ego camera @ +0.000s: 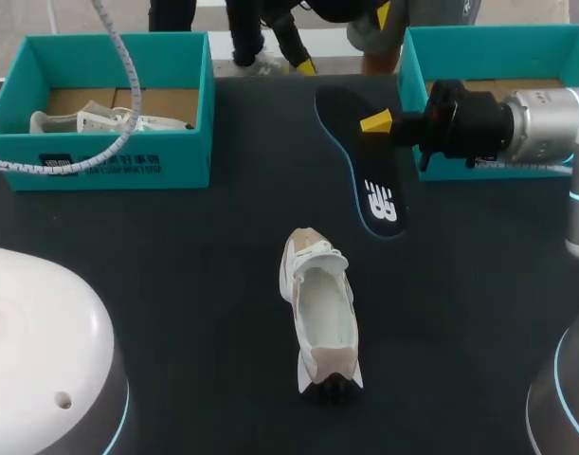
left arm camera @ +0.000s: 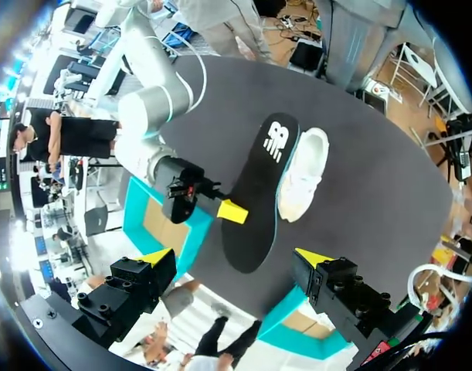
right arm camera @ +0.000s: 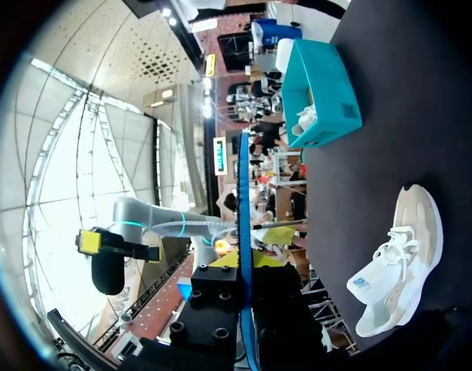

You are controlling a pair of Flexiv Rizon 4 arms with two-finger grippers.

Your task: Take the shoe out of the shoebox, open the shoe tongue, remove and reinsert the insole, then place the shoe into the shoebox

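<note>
On the dark surface [ego camera: 175, 284] the shoe [ego camera: 322, 318] lies loose. The right gripper [ego camera: 377, 121] pinches the insole [ego camera: 365, 180], the left gripper [left arm camera: 234, 256] gapes wide; reinserting could shove the unheld shoe.

White-and-beige shoe [ego camera: 319, 318] stands upright on its sole mid-table, toe pointing away. Black insole [ego camera: 351, 161], logo side up, clamped at one edge by the right gripper [ego camera: 376, 121], beside the open teal shoebox [ego camera: 414, 66].
</note>
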